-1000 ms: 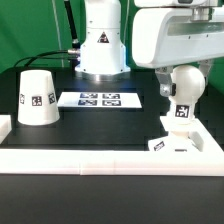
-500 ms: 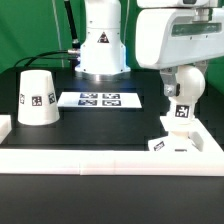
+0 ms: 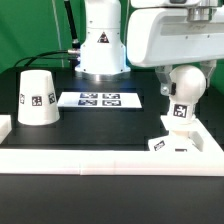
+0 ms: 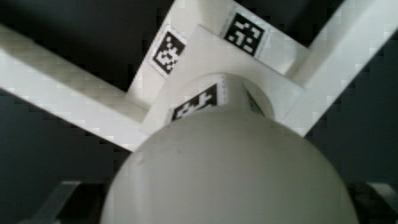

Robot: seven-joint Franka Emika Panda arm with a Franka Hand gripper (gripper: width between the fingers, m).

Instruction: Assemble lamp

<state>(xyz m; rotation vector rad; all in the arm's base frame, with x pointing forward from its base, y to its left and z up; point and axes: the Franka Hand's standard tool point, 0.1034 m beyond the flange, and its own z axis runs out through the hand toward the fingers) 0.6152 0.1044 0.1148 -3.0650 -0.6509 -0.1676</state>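
Exterior view: bulb is standing upright on the base at the black table's front corner on the exterior view's right, directly under the arm that is reaching down. The shade is sitting well apart, near the opposite edge. Wrist view: bulb head is filling the space by the gripper; can't tell if it's clamping.

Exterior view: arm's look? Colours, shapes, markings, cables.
All white, glossy, rounded shells. The base column at the back carries a small black emblem on its front. Thin dark cables run up behind it, on the exterior view's left. The near link is a bulky, smooth white housing. No tags or sleeves show on the arm.
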